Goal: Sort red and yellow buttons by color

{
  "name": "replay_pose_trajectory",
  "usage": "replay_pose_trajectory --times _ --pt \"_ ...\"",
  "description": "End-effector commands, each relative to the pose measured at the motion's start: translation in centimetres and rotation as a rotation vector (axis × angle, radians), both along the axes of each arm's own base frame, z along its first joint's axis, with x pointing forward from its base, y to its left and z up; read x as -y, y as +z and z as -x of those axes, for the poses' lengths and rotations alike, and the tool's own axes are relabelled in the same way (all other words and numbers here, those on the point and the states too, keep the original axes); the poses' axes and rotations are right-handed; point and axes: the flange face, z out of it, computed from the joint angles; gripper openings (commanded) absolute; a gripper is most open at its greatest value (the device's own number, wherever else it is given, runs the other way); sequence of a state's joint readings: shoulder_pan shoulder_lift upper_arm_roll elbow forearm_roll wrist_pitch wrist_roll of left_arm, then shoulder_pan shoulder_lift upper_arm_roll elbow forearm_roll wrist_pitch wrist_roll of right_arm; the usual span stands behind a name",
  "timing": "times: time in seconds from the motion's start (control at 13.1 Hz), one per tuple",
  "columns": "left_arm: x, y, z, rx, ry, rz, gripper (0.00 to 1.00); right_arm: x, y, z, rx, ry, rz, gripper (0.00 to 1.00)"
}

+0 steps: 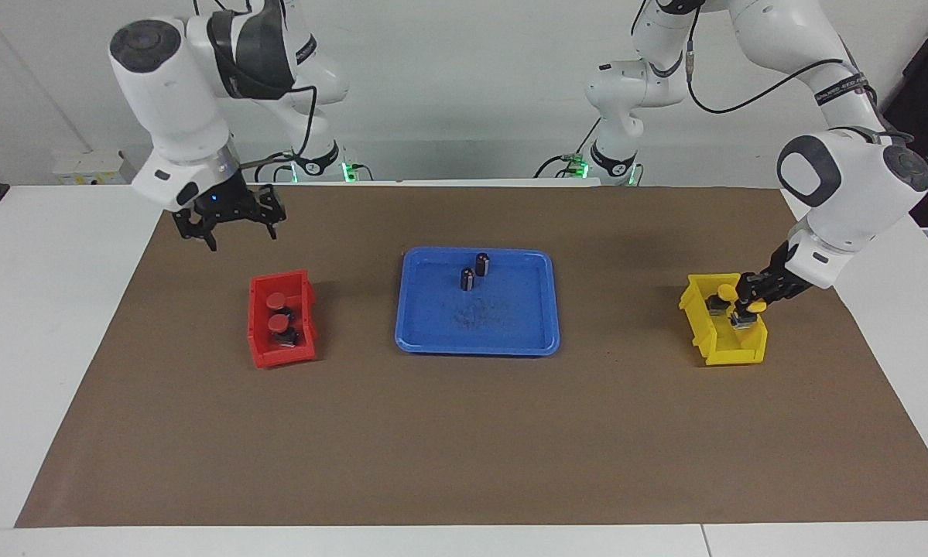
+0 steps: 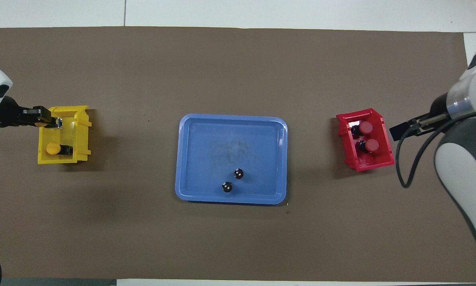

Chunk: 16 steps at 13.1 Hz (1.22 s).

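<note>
Left gripper [image 1: 744, 308] clenched on a yellow button [image 1: 755, 306] inside yellow bin [image 1: 731, 352]; right gripper [image 1: 228, 228] released, above the mat [image 1: 464, 449]; two red buttons [image 1: 279, 311] in red bin [image 1: 278, 357].

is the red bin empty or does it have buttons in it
Not empty. The red bin holds two red buttons, lying one nearer the robots than the other, both inside its walls in both views.

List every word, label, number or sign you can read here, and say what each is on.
No text here can be read.
Black strap on the left arm: white lettering, too small to read.
Black strap on the right arm: white lettering, too small to read.
Red bin, yellow bin, blue tray: no writing visible.
</note>
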<state>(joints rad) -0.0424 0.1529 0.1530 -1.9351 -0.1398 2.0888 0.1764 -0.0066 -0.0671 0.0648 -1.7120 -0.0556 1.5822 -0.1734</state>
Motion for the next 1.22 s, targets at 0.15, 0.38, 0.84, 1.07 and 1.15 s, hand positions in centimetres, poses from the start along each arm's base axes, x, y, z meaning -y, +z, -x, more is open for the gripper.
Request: replay_pose_trajectory --times 0.15,0.38,0.84,1.07,1.15 --pt "0.3 -4.1 1.0 0.028 -0.021 -0.006 0.01 4.8 4.2 0.1 -0.006 -0.130 -0.003 1.00" --pt "0.5 -5.3 0.7 0.043 -0.016 -0.015 0.01 6.1 3.6 -0.2 0.028 -0.169 -0.004 1.00" --pt "0.8 -5.8 0.7 0.034 -0.022 -0.014 0.42 6.0 3.2 0.4 0.005 -0.183 -0.017 1.00" --pt "0.9 -4.5 0.2 0.022 -0.020 -0.007 0.62 5.2 3.0 0.3 0.000 -0.192 -0.077 1.00" --pt "0.9 -3.8 0.0 0.013 -0.020 -0.003 0.62 5.1 3.1 0.4 0.001 -0.194 -0.077 1.00"
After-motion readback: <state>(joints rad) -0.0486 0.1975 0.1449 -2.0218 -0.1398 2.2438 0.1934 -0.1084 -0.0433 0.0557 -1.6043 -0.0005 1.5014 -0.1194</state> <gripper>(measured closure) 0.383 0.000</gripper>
